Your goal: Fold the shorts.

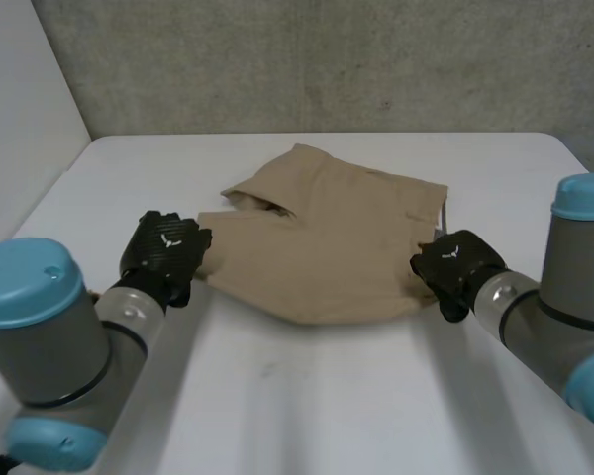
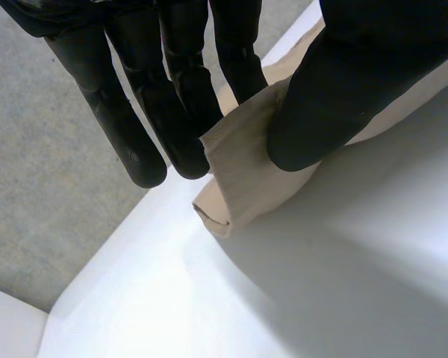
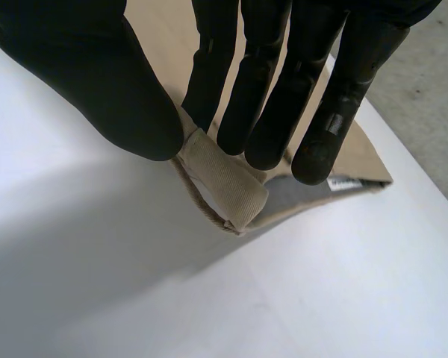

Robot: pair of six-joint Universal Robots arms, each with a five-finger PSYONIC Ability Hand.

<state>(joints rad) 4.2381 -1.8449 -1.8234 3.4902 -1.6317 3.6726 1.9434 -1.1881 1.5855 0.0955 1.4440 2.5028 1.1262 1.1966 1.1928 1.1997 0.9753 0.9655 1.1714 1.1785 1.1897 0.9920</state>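
White table (image 1: 307, 396) carries the tan shorts (image 1: 327, 247), which lie near its middle, between the two arms, with a flap turned over at the far left side.

The left hand (image 1: 163, 252) is at the near left corner of the shorts. In its wrist view the thumb (image 2: 336, 97) and one finger pinch a fold of cloth, and the other fingers hang straight beside it. The right hand (image 1: 455, 267) is at the near right corner. There the thumb (image 3: 97, 82) and a finger nip the rolled hem.

Both near corners look gripped, so the step in hand is probably raising the near edge to carry it over the far one. To do it well:
- Lift both hands together and level.
- Hold the edge lightly taut between them so the middle does not sag.
- Travel straight across.
- Lay the edge square on the far edge before letting go.

Both pinches look shallow, so a slow lift is safer.

A small white tag (image 3: 345, 183) sits inside the shorts by the right hand's fingertips. Its print cannot be read.
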